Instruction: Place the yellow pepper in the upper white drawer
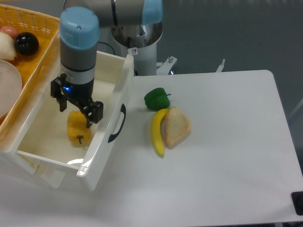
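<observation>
The small blocky yellow pepper (77,130) (green stem facing the camera) lies inside the glossy white plastic drawer (102,142), just below the black two-finger gripper (75,109), whose jaws stand wide, holding nothing.

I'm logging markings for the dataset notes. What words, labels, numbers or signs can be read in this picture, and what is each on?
No readable text anywhere.
Small round red-and-white sticker on the robot base: too small to read.
The yellow pepper, upper white drawer and end effector carry no lettering.
</observation>
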You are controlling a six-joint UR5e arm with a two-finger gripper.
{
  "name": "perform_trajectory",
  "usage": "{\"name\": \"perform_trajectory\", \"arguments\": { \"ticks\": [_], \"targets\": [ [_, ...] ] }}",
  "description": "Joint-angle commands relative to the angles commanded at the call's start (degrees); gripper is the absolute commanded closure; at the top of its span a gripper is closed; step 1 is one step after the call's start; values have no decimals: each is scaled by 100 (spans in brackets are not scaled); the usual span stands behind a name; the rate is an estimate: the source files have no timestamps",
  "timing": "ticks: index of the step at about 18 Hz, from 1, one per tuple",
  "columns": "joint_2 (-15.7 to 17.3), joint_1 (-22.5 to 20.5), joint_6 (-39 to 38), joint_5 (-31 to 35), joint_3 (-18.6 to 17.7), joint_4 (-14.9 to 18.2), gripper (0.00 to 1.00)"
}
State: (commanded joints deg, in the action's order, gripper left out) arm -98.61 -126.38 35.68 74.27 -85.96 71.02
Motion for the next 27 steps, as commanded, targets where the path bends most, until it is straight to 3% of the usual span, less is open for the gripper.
{"name": "perform_trajectory", "arguments": {
  "ticks": [9,14,17,20,24,27],
  "targets": [
    [246,-869,44,0,62,-70,0],
    [211,-1458,307,35,18,-158,0],
    [-17,-1845,517,44,18,-298,0],
    [-316,-2170,1236,218,-8,-369,0],
    [-570,-2566,2800,632,-26,-352,0],
    [-720,-2742,3234,1131,-104,-273,0]
  ]
}}
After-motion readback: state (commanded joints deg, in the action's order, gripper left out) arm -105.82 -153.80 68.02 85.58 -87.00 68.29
